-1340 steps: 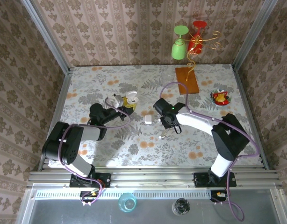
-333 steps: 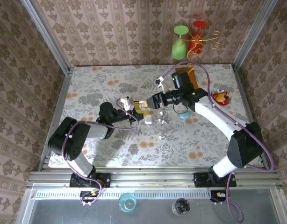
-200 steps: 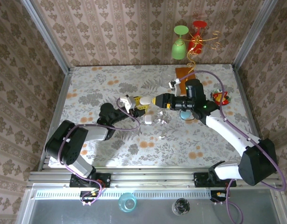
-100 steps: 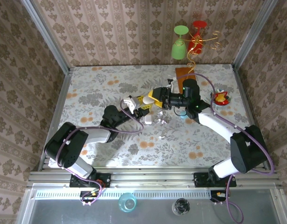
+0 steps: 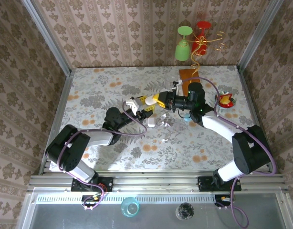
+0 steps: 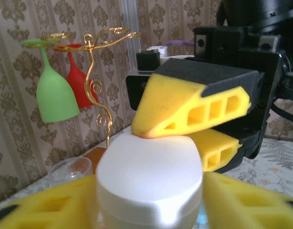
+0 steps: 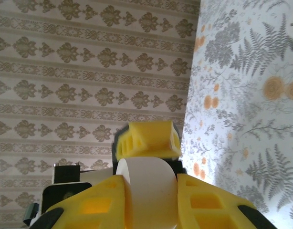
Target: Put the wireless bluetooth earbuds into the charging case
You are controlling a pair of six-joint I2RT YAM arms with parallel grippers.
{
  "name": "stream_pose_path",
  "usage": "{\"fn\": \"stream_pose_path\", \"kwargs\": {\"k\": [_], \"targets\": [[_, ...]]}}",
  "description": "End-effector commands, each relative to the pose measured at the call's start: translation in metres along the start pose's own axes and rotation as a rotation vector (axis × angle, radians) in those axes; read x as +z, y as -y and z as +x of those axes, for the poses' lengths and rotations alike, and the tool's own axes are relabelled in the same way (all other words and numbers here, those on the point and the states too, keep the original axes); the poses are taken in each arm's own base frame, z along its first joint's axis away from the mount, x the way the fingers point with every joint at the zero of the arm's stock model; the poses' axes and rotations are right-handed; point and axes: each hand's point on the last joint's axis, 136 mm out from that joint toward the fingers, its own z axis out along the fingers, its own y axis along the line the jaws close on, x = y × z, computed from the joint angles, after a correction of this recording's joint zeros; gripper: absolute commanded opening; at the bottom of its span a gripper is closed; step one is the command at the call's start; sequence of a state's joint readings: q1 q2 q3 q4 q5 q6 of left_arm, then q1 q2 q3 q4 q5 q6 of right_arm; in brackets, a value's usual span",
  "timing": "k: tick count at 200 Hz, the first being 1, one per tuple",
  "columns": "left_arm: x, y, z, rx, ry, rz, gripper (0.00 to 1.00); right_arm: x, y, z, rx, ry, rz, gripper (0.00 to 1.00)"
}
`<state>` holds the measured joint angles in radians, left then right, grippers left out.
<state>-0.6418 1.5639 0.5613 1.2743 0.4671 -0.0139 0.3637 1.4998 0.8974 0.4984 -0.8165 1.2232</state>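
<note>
Above the middle of the flowered table (image 5: pixel 101 86), a white case (image 6: pixel 149 181) is held off the cloth, and both arms meet at it. Its lid is closed, a seam running round it, so nothing inside can be seen. It is between the two opening yellow fingers of the left gripper (image 5: pixel 141 107), one on each side in the left wrist view.

The right gripper (image 5: pixel 153 98) is set against the same case from the opposite side. One of its yellow fingers (image 6: pixel 184 112) rests on the top of the lid and the other sits lower, behind the case. This gripper is clamped on the case.

On the cloth just nearer the arm bases than the held case, a second white case (image 5: pixel 151 122) lies shut. Tiny pale bits, taken for the earbuds (image 5: pixel 164 140), are scattered beside it and a little nearer still; none is seen in any case. A teal case (image 5: pixel 186 118) lies to the right of the held case, partly under the right arm. Further right, a small bowl (image 5: pixel 217 98) holds red and yellow pieces. Beyond the held case, a green glass (image 6: pixel 52 93) and a red glass (image 6: pixel 82 88) hang upside down from a gold rack (image 6: pixel 91 78).

The left arm is raised well above the cloth, its forearm stretched toward the held case. The right arm is carried out from its base and bent near the bowl, its forearm turned back leftward to the case.
</note>
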Motion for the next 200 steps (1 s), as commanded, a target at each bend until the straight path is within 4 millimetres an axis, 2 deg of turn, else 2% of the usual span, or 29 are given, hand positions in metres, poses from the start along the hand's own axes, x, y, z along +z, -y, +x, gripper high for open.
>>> {"fn": "stream_pose_path", "kwargs": {"k": [1, 17, 25, 29, 42, 58, 77, 105, 122, 146, 200], "targets": [[-0.001, -0.003, 0.006, 0.005, -0.029, -0.023, 0.72, -0.021, 0.006, -0.014, -0.062, 0.085, 0.068, 0.23], [-0.003, -0.005, 0.013, -0.002, -0.075, -0.043, 0.82, -0.036, 0.022, -0.023, -0.078, 0.140, 0.141, 0.22], [-0.005, -0.004, 0.017, -0.003, -0.098, -0.053, 0.87, -0.045, 0.041, -0.028, -0.063, 0.169, 0.201, 0.22], [-0.005, -0.004, 0.020, -0.004, -0.112, -0.060, 0.90, -0.055, 0.040, -0.031, -0.074, 0.197, 0.219, 0.22], [-0.008, -0.007, 0.028, -0.019, -0.163, -0.099, 0.99, -0.078, 0.063, -0.038, -0.077, 0.261, 0.332, 0.22], [-0.008, -0.008, 0.041, -0.049, -0.273, -0.157, 1.00, -0.110, 0.092, -0.041, -0.070, 0.333, 0.482, 0.21], [-0.012, -0.009, 0.059, -0.071, -0.408, -0.270, 1.00, -0.143, 0.126, -0.034, -0.035, 0.393, 0.619, 0.21], [-0.022, -0.009, 0.087, -0.173, -0.535, -0.400, 1.00, -0.177, 0.171, -0.015, 0.081, 0.441, 0.724, 0.20], [-0.027, -0.007, 0.105, -0.185, -0.645, -0.464, 0.98, -0.189, 0.195, -0.001, 0.151, 0.448, 0.762, 0.20], [-0.030, 0.000, 0.122, -0.179, -0.745, -0.495, 1.00, -0.197, 0.216, 0.010, 0.207, 0.455, 0.790, 0.19], [-0.033, 0.009, 0.157, -0.316, -0.979, -0.576, 1.00, -0.203, 0.245, 0.018, 0.251, 0.424, 0.874, 0.23]]}}
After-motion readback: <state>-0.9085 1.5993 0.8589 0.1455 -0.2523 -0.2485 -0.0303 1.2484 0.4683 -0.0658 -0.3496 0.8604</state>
